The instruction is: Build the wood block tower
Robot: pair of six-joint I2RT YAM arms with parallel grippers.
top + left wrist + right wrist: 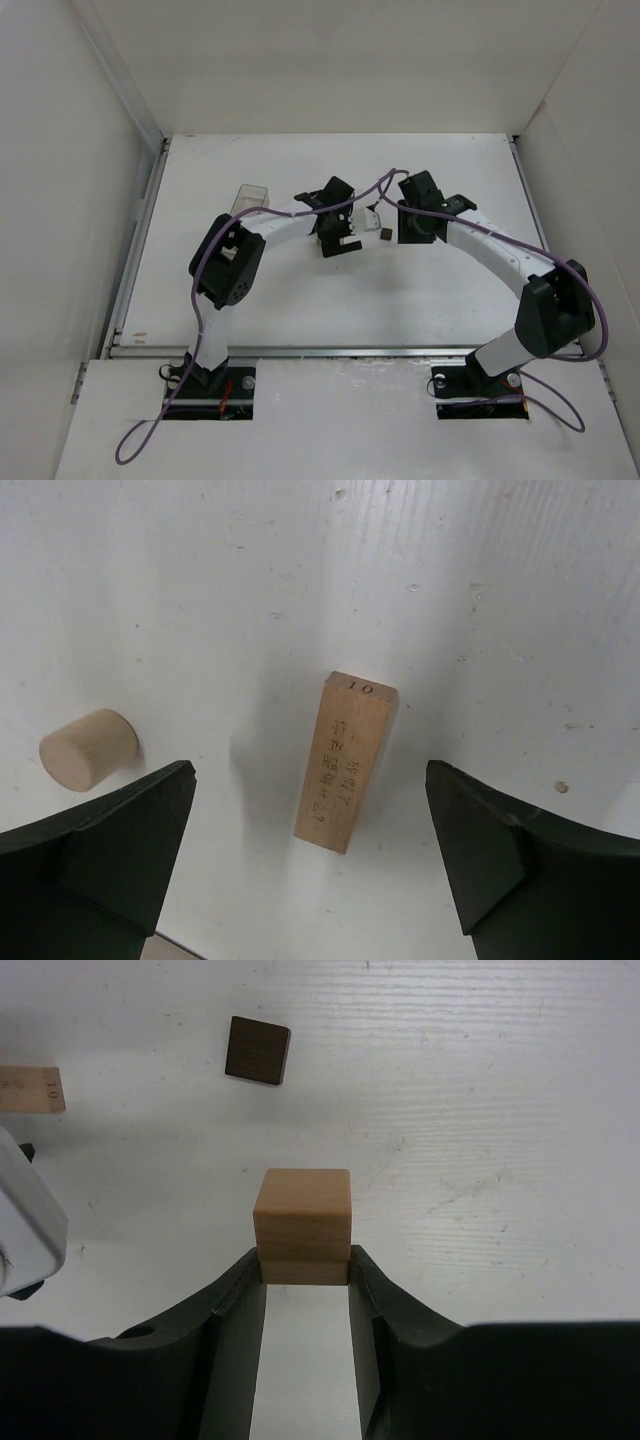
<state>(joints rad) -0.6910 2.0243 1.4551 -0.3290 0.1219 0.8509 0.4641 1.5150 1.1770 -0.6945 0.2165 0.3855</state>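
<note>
Checking both wrists: left gripper (308,780) is released, jaws spread wide, straddling the oblong (347,762). The oblong lies flat on the table (200,580), printed face up, its end marked 10 pointing away, clear of both fingers. A pale peg (88,748) lies on its side just beside the finger on that view's left. Right gripper (305,1265) is clenched on a tan cube (302,1205), pads on its two sides at the near end, most of the cube sticking out past the tips. The cube is lifted well off the table. Dark cube (258,1050) lies flat ahead and left of it, apart. From the top view the two grippers face each other mid-table with the dark cube between them. A clear box (252,198) stands near the left arm, on the far side. All pieces lie apart.
</note>
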